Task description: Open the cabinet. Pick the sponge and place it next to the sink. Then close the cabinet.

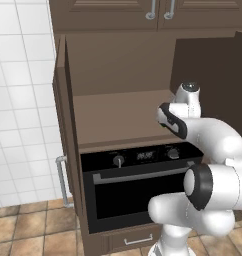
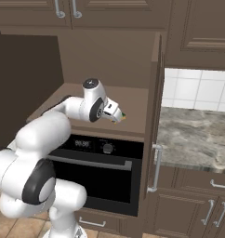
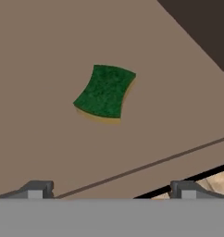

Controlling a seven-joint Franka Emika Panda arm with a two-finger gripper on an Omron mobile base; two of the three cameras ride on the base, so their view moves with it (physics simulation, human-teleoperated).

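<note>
The cabinet stands open, both doors swung wide: the left door [image 1: 63, 125] and the right door [image 2: 157, 102] each show edge-on. Its plain brown shelf [image 1: 118, 115] carries the sponge [image 3: 106, 91], green face up with a yellow layer beneath, lying flat near the shelf's front edge. In the right base view a sliver of the sponge [image 2: 123, 115] peeks out just past the hand. My gripper [image 3: 111, 190] hovers over the shelf, a short way from the sponge, open with nothing between its fingertips [image 3: 37, 190]. From the right base view the gripper [image 2: 117, 116] reaches in over the shelf front. The sink is out of view.
A black oven [image 1: 138, 190] sits right under the shelf. A stone counter [image 2: 193, 135] runs to the right of the cabinet, with white tile wall behind it. Closed brown doors [image 2: 68, 9] with short handles hang above. The open right door [image 1: 213, 75] stands close beside my arm.
</note>
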